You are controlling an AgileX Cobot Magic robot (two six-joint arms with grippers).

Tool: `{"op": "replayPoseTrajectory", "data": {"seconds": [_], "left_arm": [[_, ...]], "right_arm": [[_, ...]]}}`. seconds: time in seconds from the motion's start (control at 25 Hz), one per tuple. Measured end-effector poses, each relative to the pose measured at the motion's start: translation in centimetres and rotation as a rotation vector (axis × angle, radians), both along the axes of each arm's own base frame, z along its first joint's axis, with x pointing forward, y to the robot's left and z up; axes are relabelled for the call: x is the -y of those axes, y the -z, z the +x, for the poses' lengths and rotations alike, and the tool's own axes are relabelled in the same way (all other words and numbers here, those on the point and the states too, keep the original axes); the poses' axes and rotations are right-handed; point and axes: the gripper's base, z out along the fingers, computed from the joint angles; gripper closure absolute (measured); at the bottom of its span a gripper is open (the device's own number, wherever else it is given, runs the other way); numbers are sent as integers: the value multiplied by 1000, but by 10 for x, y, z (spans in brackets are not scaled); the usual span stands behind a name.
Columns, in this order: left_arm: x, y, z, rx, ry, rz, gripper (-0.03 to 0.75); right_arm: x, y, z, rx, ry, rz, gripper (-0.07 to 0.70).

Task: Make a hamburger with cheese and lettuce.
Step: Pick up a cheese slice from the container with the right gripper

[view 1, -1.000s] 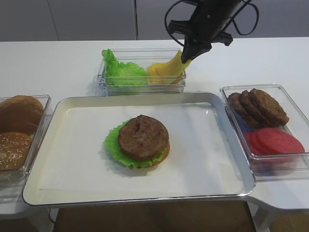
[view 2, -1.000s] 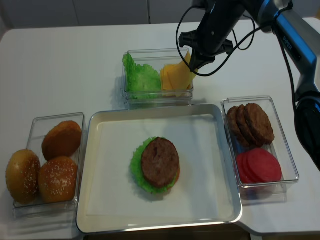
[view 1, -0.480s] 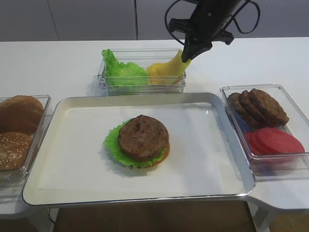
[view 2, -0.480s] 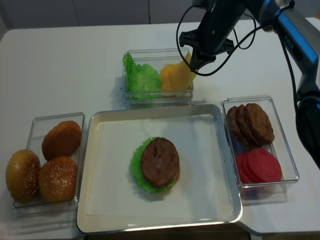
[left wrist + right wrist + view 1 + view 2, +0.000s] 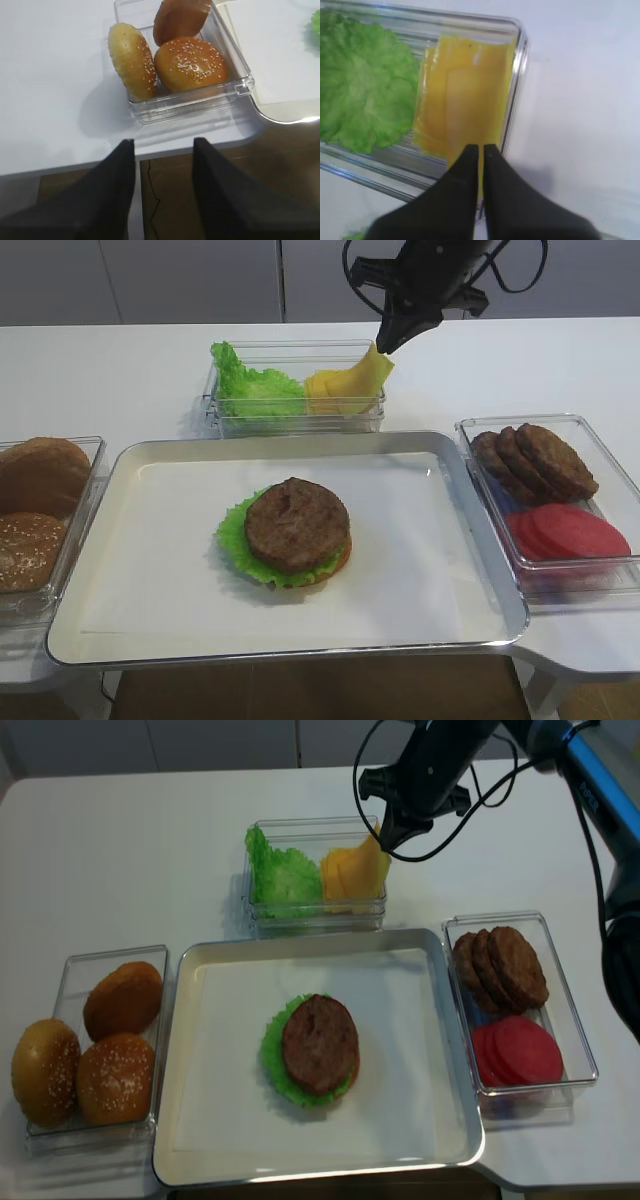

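The right gripper (image 5: pixel 383 343), pinching a corner of the cheese (image 5: pixel 350 386), has risen since a second ago, peeling the slice up from its box (image 5: pixel 290 423) below it, ready for the hamburger (image 5: pixel 290 530).

Hidden under the patty (image 5: pixel 297 524): most of the lettuce (image 5: pixel 236 540) and bun base (image 5: pixel 338 562). Cropped at frame edge: bun container (image 5: pixel 78 502).
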Motion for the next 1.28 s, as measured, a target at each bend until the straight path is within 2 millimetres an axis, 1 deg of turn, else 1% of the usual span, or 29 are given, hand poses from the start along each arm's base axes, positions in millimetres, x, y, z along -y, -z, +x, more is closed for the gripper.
{"op": "replayPoseTrajectory", "data": {"seconds": [0.36, 0.68, 0.76, 0.84, 0.96, 1.04, 1.16, 1.28], "left_arm": [[0, 0, 0, 0, 0, 0, 427], [0, 0, 0, 0, 0, 0, 427], [0, 0, 0, 0, 0, 0, 427], [0, 0, 0, 0, 0, 0, 427], [0, 0, 0, 0, 0, 0, 427], [0, 0, 0, 0, 0, 0, 427], [0, 0, 0, 0, 0, 0, 427], [0, 0, 0, 0, 0, 0, 427]], "right_arm": [[3, -1, 0, 10, 2, -21, 591], [3, -3, 5, 60, 19, -15, 584], [3, -3, 5, 64, 21, -14, 564], [3, -3, 6, 69, 22, -13, 524], [2, 0, 8, 71, 26, -12, 440], [2, 0, 8, 79, 30, -10, 400], [2, 2, 9, 79, 31, -10, 374], [1, 11, 12, 63, 32, -10, 367]]}}
